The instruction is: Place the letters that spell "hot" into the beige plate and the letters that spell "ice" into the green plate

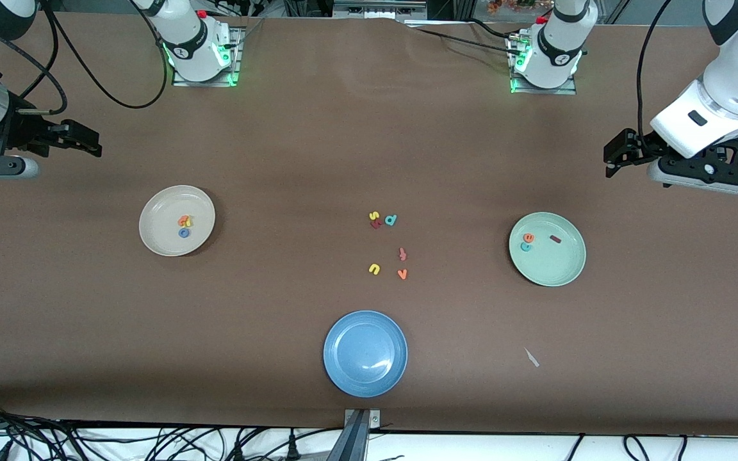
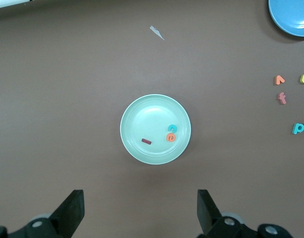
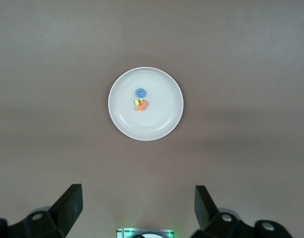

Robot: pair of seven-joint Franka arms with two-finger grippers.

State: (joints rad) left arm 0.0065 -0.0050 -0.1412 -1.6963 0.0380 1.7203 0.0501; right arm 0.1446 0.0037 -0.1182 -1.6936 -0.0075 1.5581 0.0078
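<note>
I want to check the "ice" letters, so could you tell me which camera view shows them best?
The left wrist view: it looks straight down on the green plate, showing the teal c, orange e and dark red i separately. The front view shows them tiny. The right wrist view misses them.

Foam letters as the only readable signs, orange "e" (image 1: 528, 237) and teal "c" (image 1: 526, 246) in the green plate (image 1: 564, 272), yellow "s" (image 1: 373, 216), teal "d" (image 1: 391, 220), yellow "n" (image 1: 374, 269), orange "v" (image 1: 402, 274) loose mid-desk, no printed labels legible
</note>
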